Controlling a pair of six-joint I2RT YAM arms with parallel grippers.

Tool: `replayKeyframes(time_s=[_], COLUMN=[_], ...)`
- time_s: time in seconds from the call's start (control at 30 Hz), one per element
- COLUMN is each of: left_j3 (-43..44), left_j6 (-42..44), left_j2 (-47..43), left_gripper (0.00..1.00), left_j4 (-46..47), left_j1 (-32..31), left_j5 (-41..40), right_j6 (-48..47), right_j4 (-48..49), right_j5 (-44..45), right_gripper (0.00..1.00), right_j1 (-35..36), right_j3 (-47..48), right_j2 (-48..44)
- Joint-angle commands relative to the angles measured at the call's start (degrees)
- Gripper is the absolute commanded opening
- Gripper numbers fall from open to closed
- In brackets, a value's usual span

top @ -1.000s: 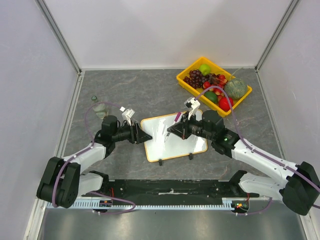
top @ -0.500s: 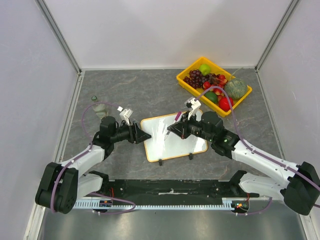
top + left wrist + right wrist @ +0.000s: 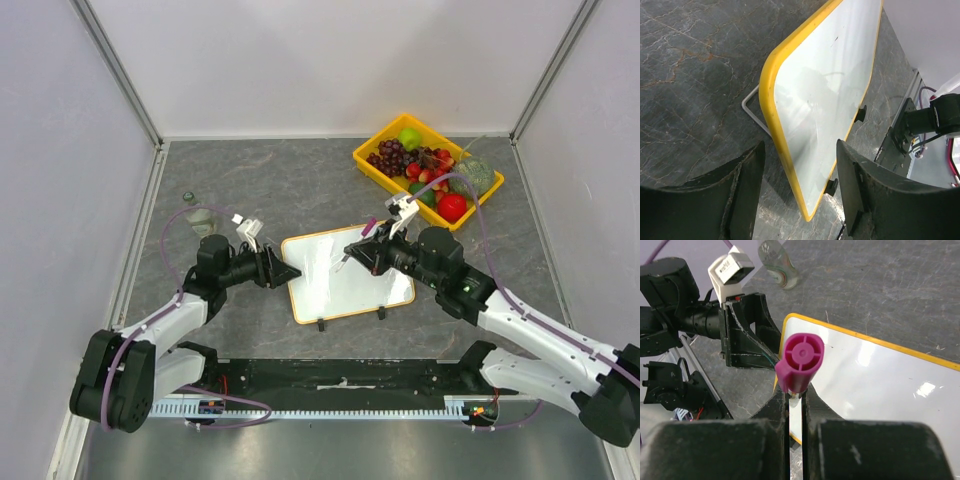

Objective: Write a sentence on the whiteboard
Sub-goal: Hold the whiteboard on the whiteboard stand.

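The whiteboard [image 3: 345, 288] sits near the middle of the grey surface, propped a little on its black feet. From here its glossy face looks blank (1 tiny dark speck in the left wrist view, nothing I'd call a letter), so I'd judge the sentence not yet begun. The right gripper [image 3: 364, 250] is clenched on a marker [image 3: 801, 356], magenta end up toward its own camera and tip slanting down over the board's middle. I cannot tell whether the tip touches. The left gripper [image 3: 292, 274] is released, its 2 fingers spread just beside the board's left edge, the yellow frame lying ahead of the gap and apparently untouched. This looks like the approach to the first stroke. The next move calls for easing the tip down until it just meets the board, starting far enough left for the words to fit. The board should probably be steadied first, since a light board on feet could skate under the pen.
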Motion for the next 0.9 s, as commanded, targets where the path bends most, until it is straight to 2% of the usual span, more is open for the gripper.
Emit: replayKeyframes(time_s=[0.0, 0.5, 0.87], left_j3=[-0.6, -0.3, -0.5], left_j6=[0.8, 0.2, -0.4], left_j2=[-1.5, 0.7, 2.3], left_gripper=[0.65, 0.64, 0.57], left_j4=[2.5, 3.9, 6.4], left_j1=[0.4, 0.5, 0.5], left_j5=[-0.4, 2.9, 5.8], right_j6=[-0.9, -0.3, -1.2], right_j4=[0.3, -1.8, -0.6], right_j5=[2.7, 3.0, 0.4], right_gripper=[0.00, 0.00, 0.00], right_j1=[0.3, 0.3, 0.3], right_j3=[-1.2, -4.0, -3.4], right_j2=[-4.1, -9.3, -6.6])
